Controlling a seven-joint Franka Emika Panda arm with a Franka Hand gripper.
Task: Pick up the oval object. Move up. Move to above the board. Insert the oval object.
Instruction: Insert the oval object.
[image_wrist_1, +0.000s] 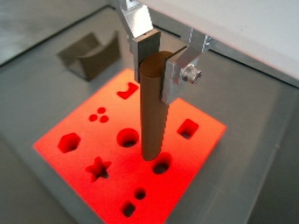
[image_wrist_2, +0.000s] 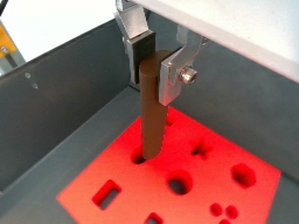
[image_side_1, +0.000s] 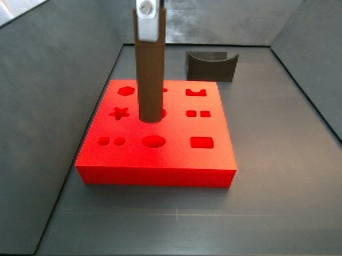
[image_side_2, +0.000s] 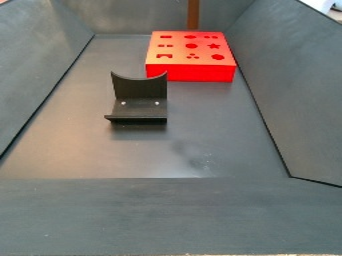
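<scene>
My gripper is shut on the top of the oval object, a tall brown peg held upright between the silver fingers. Both wrist views show this grip; the peg also shows in a wrist view. The board is a flat bright red block with shaped cutouts, directly below. In a side view the peg stands over the board with its lower end at a cutout near the middle. I cannot tell how deep it sits. The gripper is at the frame's top edge.
The dark L-shaped fixture stands on the grey floor beyond the board, apart from it. It also shows in a side view in front of the board. Sloping grey walls enclose the floor.
</scene>
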